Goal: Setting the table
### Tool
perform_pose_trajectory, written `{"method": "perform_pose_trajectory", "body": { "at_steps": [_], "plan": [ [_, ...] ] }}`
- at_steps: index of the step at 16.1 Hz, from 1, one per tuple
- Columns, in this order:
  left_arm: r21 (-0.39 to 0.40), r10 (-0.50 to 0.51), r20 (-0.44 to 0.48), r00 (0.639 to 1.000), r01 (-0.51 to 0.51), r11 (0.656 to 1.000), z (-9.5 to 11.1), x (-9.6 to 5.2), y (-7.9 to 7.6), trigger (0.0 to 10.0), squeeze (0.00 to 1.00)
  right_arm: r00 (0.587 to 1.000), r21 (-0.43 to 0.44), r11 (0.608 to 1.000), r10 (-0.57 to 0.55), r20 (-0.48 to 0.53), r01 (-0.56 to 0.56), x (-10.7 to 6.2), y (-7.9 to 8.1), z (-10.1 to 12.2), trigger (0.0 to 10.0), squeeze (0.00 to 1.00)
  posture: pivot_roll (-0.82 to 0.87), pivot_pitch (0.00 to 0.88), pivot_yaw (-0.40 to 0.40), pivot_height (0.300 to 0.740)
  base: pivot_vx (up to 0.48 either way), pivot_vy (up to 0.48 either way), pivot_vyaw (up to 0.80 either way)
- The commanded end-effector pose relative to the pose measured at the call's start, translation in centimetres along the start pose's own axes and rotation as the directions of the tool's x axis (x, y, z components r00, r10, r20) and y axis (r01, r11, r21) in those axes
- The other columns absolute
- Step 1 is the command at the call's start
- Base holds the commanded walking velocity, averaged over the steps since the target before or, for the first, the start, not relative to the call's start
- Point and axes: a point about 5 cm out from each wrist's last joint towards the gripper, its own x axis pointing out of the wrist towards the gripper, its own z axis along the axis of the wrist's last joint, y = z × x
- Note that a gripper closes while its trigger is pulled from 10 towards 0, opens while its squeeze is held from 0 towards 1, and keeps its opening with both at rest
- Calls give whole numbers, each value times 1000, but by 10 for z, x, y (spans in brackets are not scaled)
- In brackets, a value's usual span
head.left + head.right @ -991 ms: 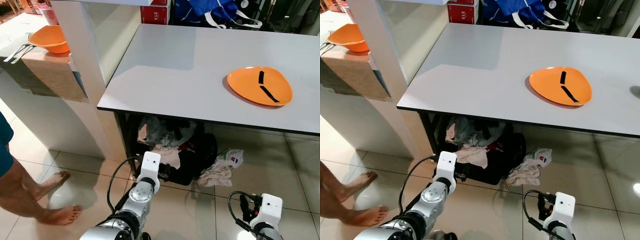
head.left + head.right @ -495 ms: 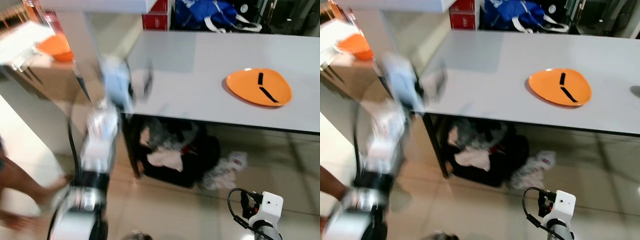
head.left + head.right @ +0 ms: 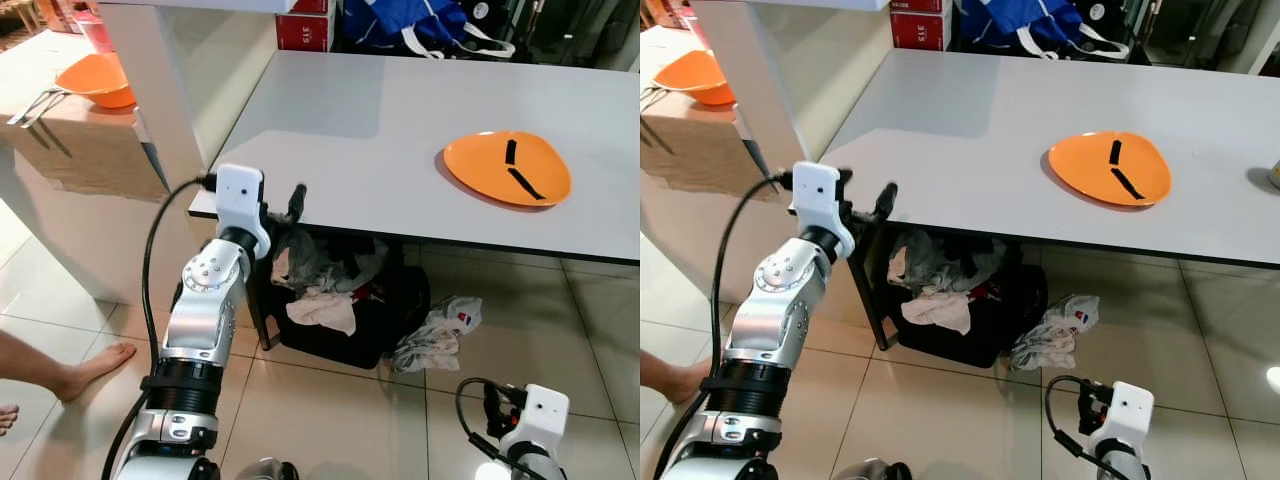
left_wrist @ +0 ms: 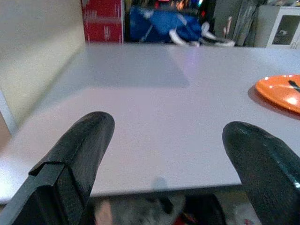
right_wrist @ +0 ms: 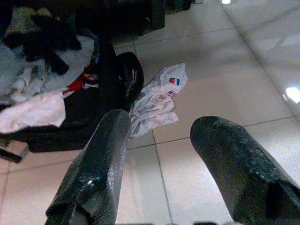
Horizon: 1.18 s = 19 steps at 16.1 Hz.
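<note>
An orange plate (image 3: 507, 167) with two black strips on it lies on the right part of the grey table (image 3: 380, 120). At far left, an orange bowl (image 3: 97, 78) rests on a side counter (image 3: 90, 150), with forks (image 3: 33, 105) beside it. My left gripper (image 4: 168, 136) is raised to the table's front left edge, open, with nothing between its fingers (image 3: 296, 200). The left wrist view looks across the tabletop toward the orange plate (image 4: 281, 91). My right gripper (image 5: 159, 136) hangs low over the floor tiles, open and holding nothing.
A pile of clothes and a dark bag (image 3: 335, 290) sits under the table, and a crumpled cloth (image 3: 440, 335) lies on the floor. A white pillar (image 3: 160, 90) stands between counter and table. A person's bare foot (image 3: 85, 365) is at the left. A blue bag (image 3: 420, 20) lies behind the table.
My left arm has swung up from near the floor to the table's front left edge. The person's feet have moved away to the left. The right arm stays low.
</note>
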Motion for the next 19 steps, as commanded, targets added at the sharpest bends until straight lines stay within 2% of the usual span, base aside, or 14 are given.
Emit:
{"method": "perform_pose_trajectory", "body": {
  "at_steps": [1,2,3,4,5,7,8,9,10,12,13,16,19],
  "plan": [
    [-52,26,-49,998,-28,998,-8,-3,3,10000,0,961,-15,1000,22,276,-19,17,9,56,10000,0,-14,0,58,735,0,0,0],
    [-53,-3,-43,999,1,999,-5,-2,-2,10000,0,756,-75,993,115,645,-87,7,40,182,10000,0,-8,0,58,735,0,0,0],
    [-45,-19,-32,999,17,999,-3,-1,-5,10000,0,684,-97,987,160,711,-129,-10,55,211,10000,0,-8,0,58,735,0,0,0],
    [-73,-46,-34,998,44,996,2,1,-10,10000,0,669,-116,965,248,700,-237,-17,75,218,10000,0,-4,0,59,735,0,0,0],
    [-103,-70,-45,997,65,993,4,4,-14,10000,0,666,-134,945,307,680,-299,-15,86,217,10000,0,-2,0,60,735,0,0,0],
    [-73,-91,-50,995,87,994,6,7,-17,10000,0,658,-158,929,350,667,-334,-13,93,220,10000,0,-3,0,63,735,0,0,0],
    [-80,-88,-83,993,81,993,2,10,-18,10000,0,694,-150,933,344,632,-326,-20,93,224,10000,0,-4,0,64,735,0,0,0],
    [-72,-87,-80,993,81,994,2,11,-18,10000,0,703,-148,933,345,622,-327,-23,94,226,10000,0,-8,0,65,735,0,0,0],
    [-29,-88,-57,994,87,996,6,11,-19,10000,0,717,-143,935,343,606,-326,-29,94,228,10000,0,-10,0,66,735,0,0,0],
    [22,-54,-37,998,55,998,8,9,-10,10000,0,762,-128,946,317,565,-299,-29,87,213,10000,0,-12,0,68,735,0,0,0],
    [27,-52,-49,997,54,998,4,7,-8,10000,0,766,-138,946,318,559,-292,-28,87,208,10000,0,-17,0,72,735,0,0,0],
    [-23,-70,-44,997,69,997,-5,4,-16,10000,0,764,-136,942,330,554,-308,-26,94,208,10000,0,-16,0,74,735,0,0,0],
    [-23,-38,-82,996,36,999,-17,4,-8,10000,0,780,-137,941,333,530,-309,-22,99,205,10000,0,-14,0,75,735,0,0,0]
  ]
}}
